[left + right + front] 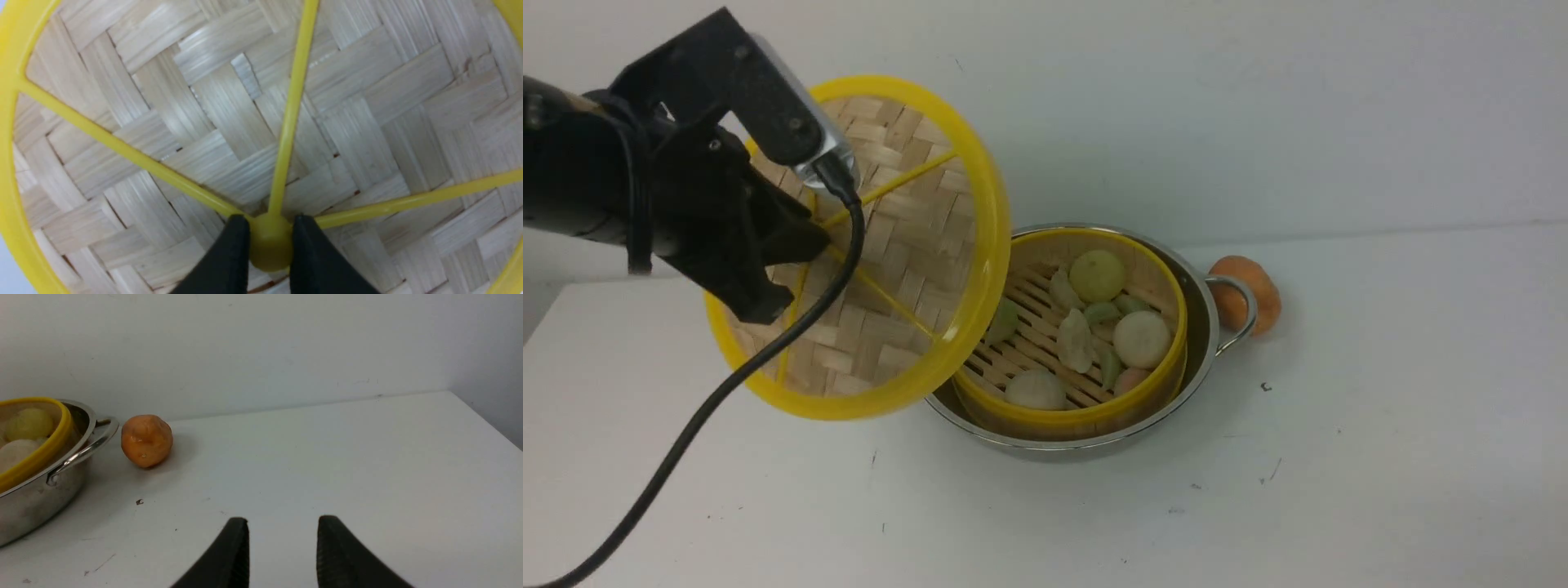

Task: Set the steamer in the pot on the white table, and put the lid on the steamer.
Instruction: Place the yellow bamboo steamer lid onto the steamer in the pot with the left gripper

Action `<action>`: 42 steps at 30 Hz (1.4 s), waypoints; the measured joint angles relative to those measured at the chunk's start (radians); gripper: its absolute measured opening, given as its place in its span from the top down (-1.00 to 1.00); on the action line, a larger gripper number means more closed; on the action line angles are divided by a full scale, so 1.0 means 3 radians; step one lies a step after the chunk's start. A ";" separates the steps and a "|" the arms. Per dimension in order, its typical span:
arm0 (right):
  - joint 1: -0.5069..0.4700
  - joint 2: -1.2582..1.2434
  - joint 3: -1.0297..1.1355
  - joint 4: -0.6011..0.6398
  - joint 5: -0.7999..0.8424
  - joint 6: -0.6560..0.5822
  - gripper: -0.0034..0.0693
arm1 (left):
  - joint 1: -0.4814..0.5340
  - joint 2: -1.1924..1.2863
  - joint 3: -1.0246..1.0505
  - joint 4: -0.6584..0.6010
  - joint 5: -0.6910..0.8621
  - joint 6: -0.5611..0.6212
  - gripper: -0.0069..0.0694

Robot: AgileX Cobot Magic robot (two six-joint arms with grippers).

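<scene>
The steamer (1086, 412), a yellow-rimmed bamboo basket holding several dumplings and buns, sits inside the shiny steel pot (1205, 327) on the white table (1380, 457). The woven lid (915, 237) hangs tilted in the air, left of the pot and overlapping its left edge. My left gripper (805, 237) is shut on the lid's yellow centre knob (270, 243), its black fingers (229, 261) on either side. In the right wrist view, my right gripper (282, 526) stands open over bare table, right of the pot (45, 494), with nothing between its fingers. The right gripper is out of the front view.
An orange round vegetable (1252, 294) lies on the table just behind the pot's right handle (1241, 314), also visible as the orange vegetable (146, 440). A black cable (703, 416) hangs from the left wrist. A white wall backs the table.
</scene>
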 joint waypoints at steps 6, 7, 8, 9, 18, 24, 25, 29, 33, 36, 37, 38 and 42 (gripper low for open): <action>0.0000 0.0000 0.0000 -0.0003 0.0000 0.0000 0.22 | 0.0000 0.0261 -0.0302 -0.0144 0.0161 0.0047 0.52; 0.0000 0.0000 0.0000 -0.0003 0.0000 0.0000 0.22 | 0.0000 0.0336 -0.0377 -0.0201 0.0188 0.0048 0.52; 0.0000 0.0000 0.0000 0.0000 0.0000 0.0000 0.22 | 0.0000 0.0403 -0.0445 -0.0245 0.0218 0.0048 0.52; 0.0000 0.0000 0.0000 0.0000 0.0000 0.0000 0.22 | 0.0000 0.0485 -0.0514 -0.0276 0.0248 0.0048 0.52; 0.0000 0.0000 0.0000 0.0000 0.0000 0.0000 0.22 | -0.0069 0.1034 -0.1084 -0.0252 0.0643 0.0001 0.52; 0.0000 0.0000 0.0000 0.0000 0.0000 0.0000 0.22 | -0.0450 0.1440 -0.1430 0.0253 0.0683 -0.0314 0.52; 0.0000 0.0000 0.0000 0.0000 0.0000 0.0000 0.22 | -0.0492 0.1494 -0.1472 0.0309 0.0683 -0.0371 0.52; 0.0000 0.0000 0.0000 0.0000 0.0000 0.0000 0.22 | -0.0726 0.1746 -0.1652 0.0586 0.0680 -0.0547 0.52; 0.0000 0.0000 0.0000 0.0000 0.0000 0.0000 0.22 | -0.0843 0.1921 -0.1850 0.0686 0.0666 -0.0611 0.52; 0.0000 0.0000 0.0000 0.0000 0.0000 0.0000 0.22 | -0.0857 0.2004 -0.2018 0.0711 0.0687 -0.0621 0.52; 0.0000 0.0000 0.0000 0.0000 0.0000 0.0000 0.22 | -0.0857 0.2007 -0.2018 0.0711 0.0687 -0.0621 0.52; 0.0000 0.0000 0.0000 0.0000 0.0000 0.0000 0.22 | -0.0857 0.2030 -0.2080 0.0712 0.0691 -0.0621 0.52; 0.0000 0.0000 0.0000 0.0000 0.0000 0.0000 0.22 | -0.0857 0.2108 -0.2165 0.0688 0.0733 -0.0621 0.52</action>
